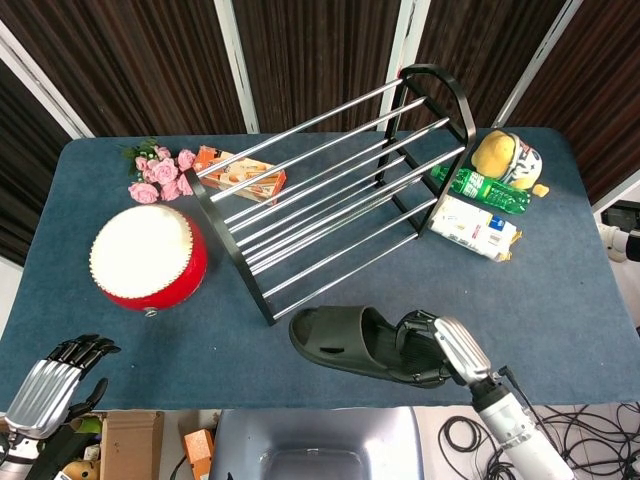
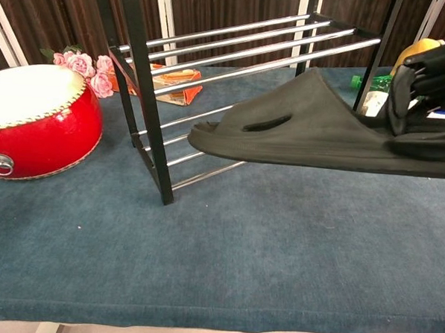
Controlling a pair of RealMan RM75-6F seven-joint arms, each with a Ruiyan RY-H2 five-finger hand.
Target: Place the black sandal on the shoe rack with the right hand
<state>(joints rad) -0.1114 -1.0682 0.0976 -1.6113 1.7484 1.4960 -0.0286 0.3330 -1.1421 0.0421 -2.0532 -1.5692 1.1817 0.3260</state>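
The black sandal [image 1: 352, 344] [image 2: 306, 130] hangs above the blue table, level, toe pointing left toward the front post of the shoe rack [image 1: 330, 190] [image 2: 148, 95]. My right hand [image 1: 440, 350] [image 2: 430, 80] grips its heel end, fingers inside the heel and thumb along the near side of the sole. In the chest view the toe sits just in front of the lower rails, right of the post. My left hand [image 1: 45, 385] rests low at the bottom left, off the table, fingers loosely curled and holding nothing.
A red drum [image 1: 147, 256] [image 2: 31, 119] stands left of the rack, pink flowers [image 1: 160, 172] and an orange packet [image 1: 240, 173] behind it. Right of the rack lie a green bottle [image 1: 480, 188], a white packet [image 1: 475, 228] and a yellow plush toy [image 1: 505, 155].
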